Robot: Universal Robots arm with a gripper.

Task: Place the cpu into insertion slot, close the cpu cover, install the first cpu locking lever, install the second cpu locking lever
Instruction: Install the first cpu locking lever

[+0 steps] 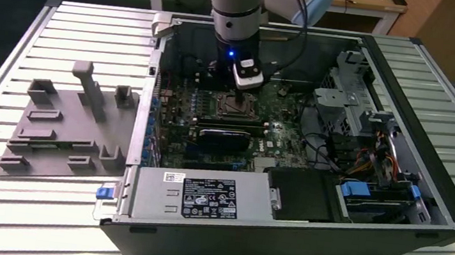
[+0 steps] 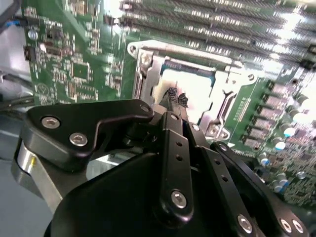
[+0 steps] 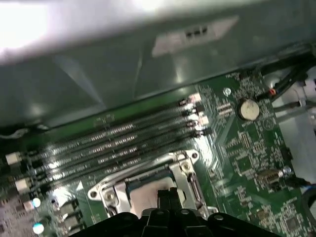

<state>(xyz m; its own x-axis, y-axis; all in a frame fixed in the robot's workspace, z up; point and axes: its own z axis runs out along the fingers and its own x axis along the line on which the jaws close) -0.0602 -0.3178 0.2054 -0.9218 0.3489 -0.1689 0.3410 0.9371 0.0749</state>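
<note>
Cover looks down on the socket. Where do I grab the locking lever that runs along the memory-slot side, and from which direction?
Probably at its curled end, from straight above. The cpu locking lever is a thin rod lying flat along the edge of the cpu cover, with the memory slots close beside it, so a sideways approach looks cramped. The curl juts past the cover's corner.

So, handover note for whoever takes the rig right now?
Gripper: low over the insertion slot of the motherboard; fingers shut, holding nothing.
cpu: its silver top shows inside the slot, so it looks placed.
cpu cover: its frame appears to lie flat around the chip, probably closed.
Locking lever: a silver rod runs along one edge of the socket; whether it is latched cannot be told.
Left: treat both levers as unconfirmed.
</note>
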